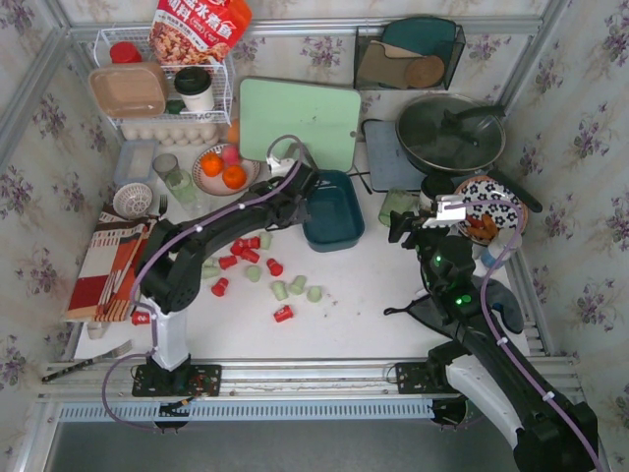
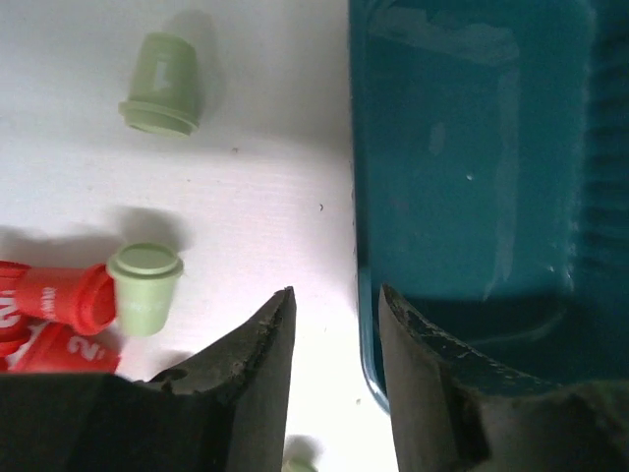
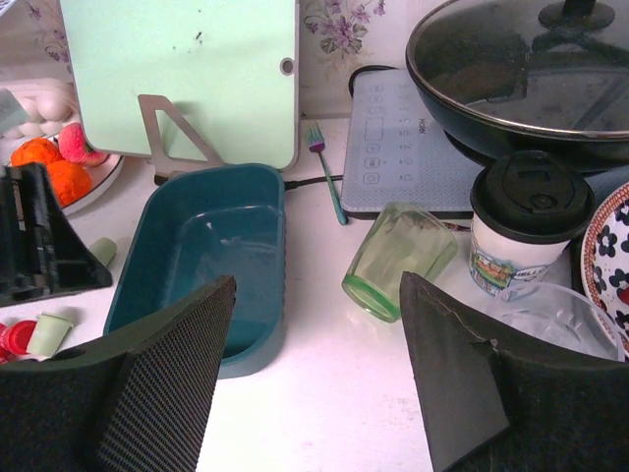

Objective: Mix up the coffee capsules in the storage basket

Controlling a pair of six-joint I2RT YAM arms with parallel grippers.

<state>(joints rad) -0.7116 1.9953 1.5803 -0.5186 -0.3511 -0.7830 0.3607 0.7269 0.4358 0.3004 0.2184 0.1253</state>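
The teal storage basket (image 1: pixel 332 211) stands empty at the table's middle; it also shows in the left wrist view (image 2: pixel 472 177) and the right wrist view (image 3: pixel 211 246). Several red capsules (image 1: pixel 246 251) and pale green capsules (image 1: pixel 295 288) lie loose on the table left of and in front of it. My left gripper (image 1: pixel 305 194) is open and empty at the basket's left rim, one finger outside and one over the inside (image 2: pixel 336 305); green capsules (image 2: pixel 145 285) and red ones (image 2: pixel 59 295) lie to its left. My right gripper (image 1: pixel 401 228) is open and empty (image 3: pixel 319 285), right of the basket.
A green glass cup (image 3: pixel 398 261) lies on its side right of the basket. A plate of oranges (image 1: pixel 224 169), a green cutting board (image 1: pixel 300 123), a lidded pan (image 1: pixel 450 133), a floral plate (image 1: pixel 491 206) and a black-lidded cup (image 3: pixel 526 226) stand around. A chopstick mat (image 1: pixel 108 261) lies at the left.
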